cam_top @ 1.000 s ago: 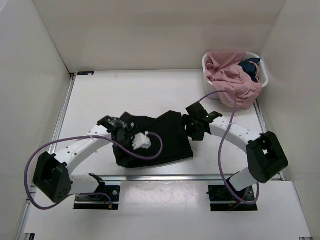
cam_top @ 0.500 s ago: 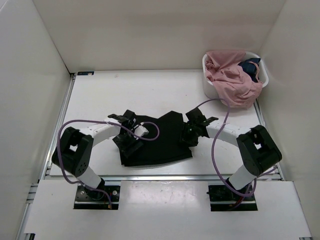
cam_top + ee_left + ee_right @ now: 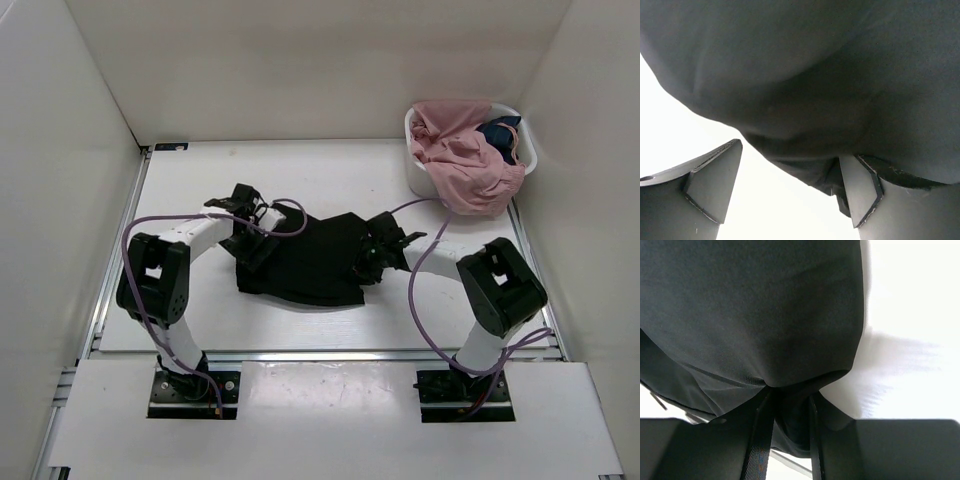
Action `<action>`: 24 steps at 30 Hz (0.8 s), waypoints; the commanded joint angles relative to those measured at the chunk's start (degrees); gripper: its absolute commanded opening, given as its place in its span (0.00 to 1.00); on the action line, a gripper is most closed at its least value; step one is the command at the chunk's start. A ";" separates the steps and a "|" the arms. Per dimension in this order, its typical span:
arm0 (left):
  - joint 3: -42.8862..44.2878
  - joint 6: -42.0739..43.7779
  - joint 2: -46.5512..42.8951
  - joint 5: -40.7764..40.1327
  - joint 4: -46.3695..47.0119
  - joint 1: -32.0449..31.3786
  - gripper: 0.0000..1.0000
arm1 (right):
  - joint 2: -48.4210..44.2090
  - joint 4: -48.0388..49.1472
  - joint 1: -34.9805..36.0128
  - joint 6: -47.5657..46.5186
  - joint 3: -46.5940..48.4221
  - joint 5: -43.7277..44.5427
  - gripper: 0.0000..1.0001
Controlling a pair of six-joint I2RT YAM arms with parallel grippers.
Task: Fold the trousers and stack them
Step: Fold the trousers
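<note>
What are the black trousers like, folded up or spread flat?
Folded up, loosely: the soft black fabric trousers lie as one compact bundle on the white table, with no long legs stretched out.

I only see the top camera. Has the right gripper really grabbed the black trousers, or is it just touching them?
Observer: Its wrist camera shows the right gripper nearly closed, with a bunched fold of the trousers between its fingers.
Operator: What about the left one? It's hard to make out from up here.
Observer: The left gripper is wide open. The trousers' edge droops into its gap, but nothing is pinched.
</note>
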 commanded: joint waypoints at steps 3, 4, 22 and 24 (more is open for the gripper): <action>1.22 1.19 -2.09 0.97 1.76 1.80 0.89 | 2.59 -1.86 0.23 1.46 2.43 3.82 0.36; 1.21 1.71 -2.70 0.97 1.24 1.80 0.89 | 1.98 -1.86 0.23 1.46 2.43 3.82 0.38; 14.57 -5.48 -24.41 -11.85 -12.13 9.79 1.00 | -15.95 -45.52 -14.35 -20.68 26.93 14.53 0.99; 12.21 -6.37 -26.87 -15.02 -12.82 14.00 1.00 | -18.58 -48.78 -16.28 -21.92 28.88 18.03 0.99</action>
